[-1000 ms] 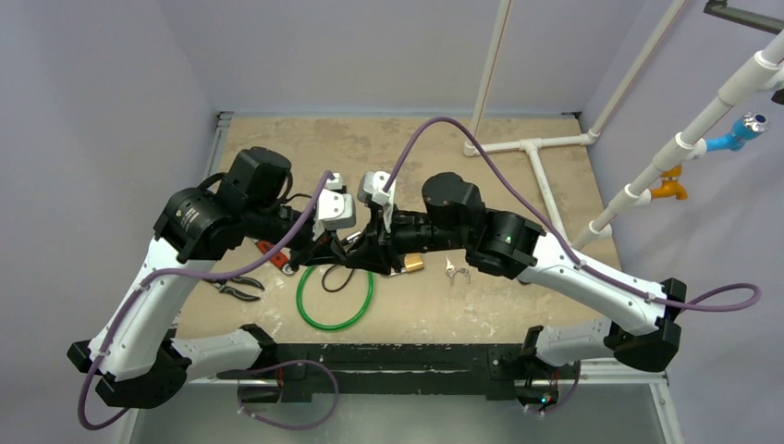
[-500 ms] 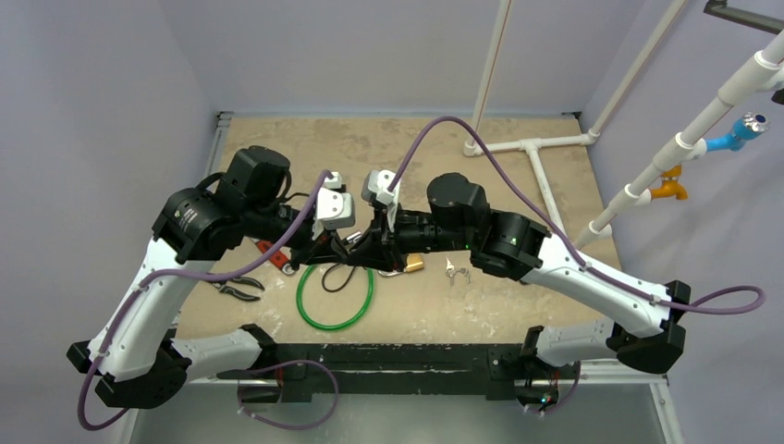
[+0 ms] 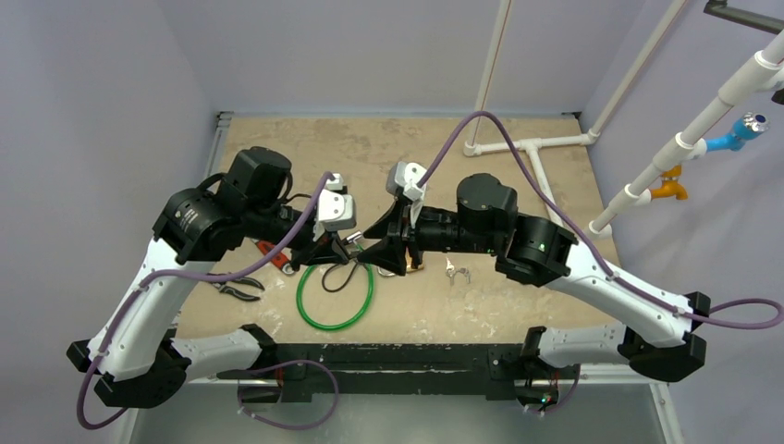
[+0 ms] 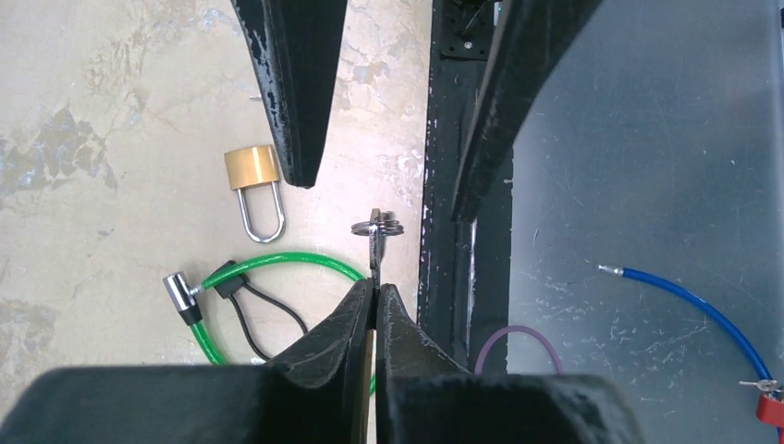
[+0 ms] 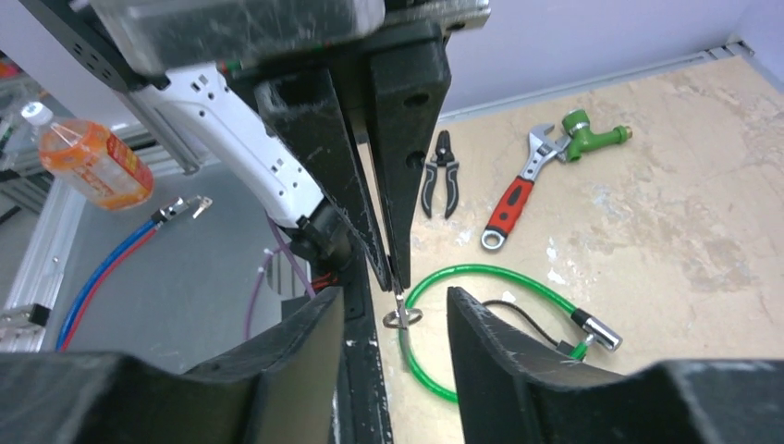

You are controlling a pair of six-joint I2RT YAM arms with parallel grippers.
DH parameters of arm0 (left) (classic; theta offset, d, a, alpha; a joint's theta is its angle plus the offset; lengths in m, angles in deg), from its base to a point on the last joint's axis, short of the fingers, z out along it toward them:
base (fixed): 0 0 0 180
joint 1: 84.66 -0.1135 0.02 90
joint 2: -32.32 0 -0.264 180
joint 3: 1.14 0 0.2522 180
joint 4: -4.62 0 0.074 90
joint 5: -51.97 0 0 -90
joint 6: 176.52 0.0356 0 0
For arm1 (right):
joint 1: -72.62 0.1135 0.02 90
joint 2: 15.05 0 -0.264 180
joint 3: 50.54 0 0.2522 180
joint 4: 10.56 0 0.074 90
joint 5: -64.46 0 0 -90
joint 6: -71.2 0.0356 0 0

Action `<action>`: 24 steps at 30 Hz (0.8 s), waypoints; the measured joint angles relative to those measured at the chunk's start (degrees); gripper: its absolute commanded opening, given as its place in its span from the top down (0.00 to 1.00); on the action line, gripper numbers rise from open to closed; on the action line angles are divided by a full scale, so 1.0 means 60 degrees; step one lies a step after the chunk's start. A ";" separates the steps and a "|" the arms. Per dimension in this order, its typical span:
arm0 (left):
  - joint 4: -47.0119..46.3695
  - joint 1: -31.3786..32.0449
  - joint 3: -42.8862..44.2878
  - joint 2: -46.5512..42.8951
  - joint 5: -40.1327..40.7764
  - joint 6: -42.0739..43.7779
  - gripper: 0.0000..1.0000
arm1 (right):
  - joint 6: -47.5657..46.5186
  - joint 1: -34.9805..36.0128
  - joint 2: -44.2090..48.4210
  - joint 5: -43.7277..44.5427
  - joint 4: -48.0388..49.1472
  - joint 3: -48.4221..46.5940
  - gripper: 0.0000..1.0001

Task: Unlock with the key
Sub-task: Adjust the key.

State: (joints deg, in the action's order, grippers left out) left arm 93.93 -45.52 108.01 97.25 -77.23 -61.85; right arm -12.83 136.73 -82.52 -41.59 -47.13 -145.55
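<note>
The left gripper (image 4: 374,296) is clamped on the key (image 4: 373,250), whose ring end pokes between the parted fingers of the right gripper (image 5: 396,301), the padlock (image 4: 253,171) lying on the tabletop (image 4: 111,111) nearby.

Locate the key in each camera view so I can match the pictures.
Top external: key, tiny, mid-picture at the left gripper's tip.
Left wrist: key at centre, pinched at the fingertips, ring at its far end.
Right wrist: key at lower centre, between the right gripper's open fingers.
Shared landmark: green cable loop.
</note>
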 measured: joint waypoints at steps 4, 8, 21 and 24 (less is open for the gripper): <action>0.0011 0.0084 0.0029 0.0000 0.0007 0.0000 1.00 | -0.0011 0.0000 -0.0062 0.0011 -0.0018 -0.0200 0.67; 0.0029 0.0157 0.0087 0.0000 0.0011 0.0007 1.00 | -0.0018 0.0004 -0.0605 -0.0109 -0.0364 -0.0710 0.67; 0.0138 0.0197 0.0211 0.0036 0.0018 0.0084 1.00 | -0.0259 0.0000 -0.0936 -0.0492 -0.1151 -0.0947 1.00; 0.0171 0.0200 0.0211 0.0051 0.0036 0.0087 1.00 | -0.0310 0.0004 -0.0922 -0.0495 -0.1155 -0.0947 1.00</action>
State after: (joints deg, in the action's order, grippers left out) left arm 94.96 -44.32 109.28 97.56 -77.01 -61.33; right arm -14.68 136.75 -88.05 -44.57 -54.06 -151.23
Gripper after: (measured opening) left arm 0.012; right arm 0.014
